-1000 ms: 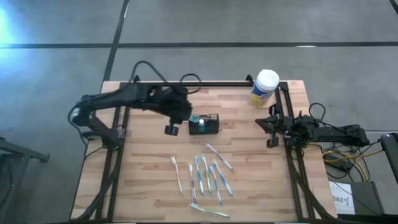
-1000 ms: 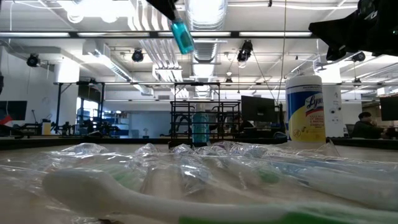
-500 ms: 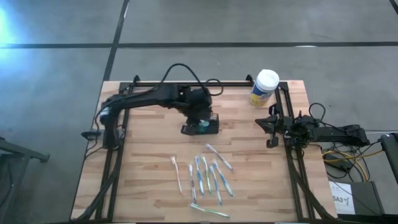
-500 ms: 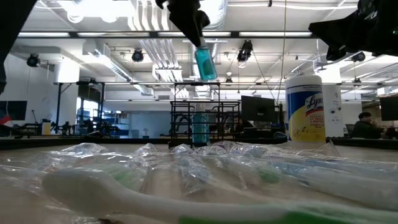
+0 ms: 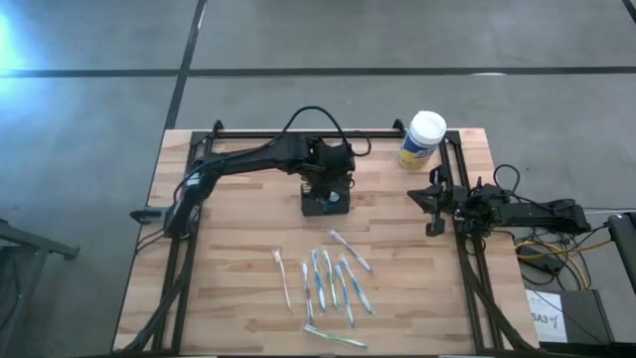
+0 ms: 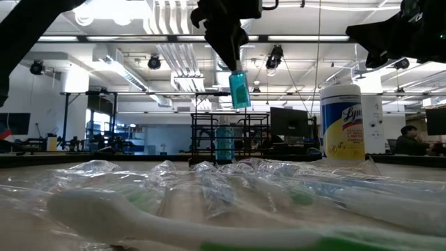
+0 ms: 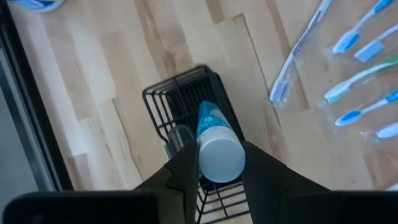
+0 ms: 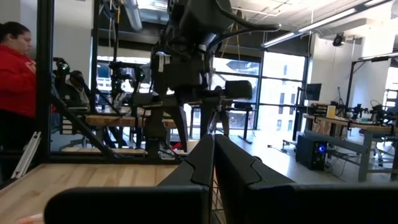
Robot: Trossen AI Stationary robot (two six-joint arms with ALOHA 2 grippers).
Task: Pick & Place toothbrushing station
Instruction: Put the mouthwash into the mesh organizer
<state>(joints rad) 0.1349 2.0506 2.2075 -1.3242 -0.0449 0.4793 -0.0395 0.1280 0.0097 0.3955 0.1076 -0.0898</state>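
The black slatted caddy (image 7: 186,102) stands on the wooden table (image 5: 229,259), just far of the middle; it also shows in the low view (image 6: 209,125), with a teal item (image 6: 224,143) upright inside. My left gripper (image 7: 217,149) is right above it, shut on a teal tube with a white end (image 6: 239,89). The tube's lower end is about level with the caddy's top. In the high view the arm (image 5: 328,169) hides most of the caddy (image 5: 326,207). My right gripper (image 5: 434,204) waits shut at the table's right edge. My left gripper pinches the teal tube between its two fingers (image 7: 186,165) at the tube's upper, white end (image 7: 221,158). The fingers come from above, pointing down. The tube hangs nearly upright below them (image 6: 239,94), clear of the table, over the caddy's open top.
Several toothbrushes in clear wrappers (image 5: 333,278) lie on the near half of the table. A yellow canister with a white lid (image 5: 422,139) stands at the far right corner. A person in red (image 8: 15,93) stands beyond the table.
My left gripper has carried the teal tube toward the table's right edge and down, from beside the caddy to right above it. The tube, tilted a second ago, now hangs nearly upright.
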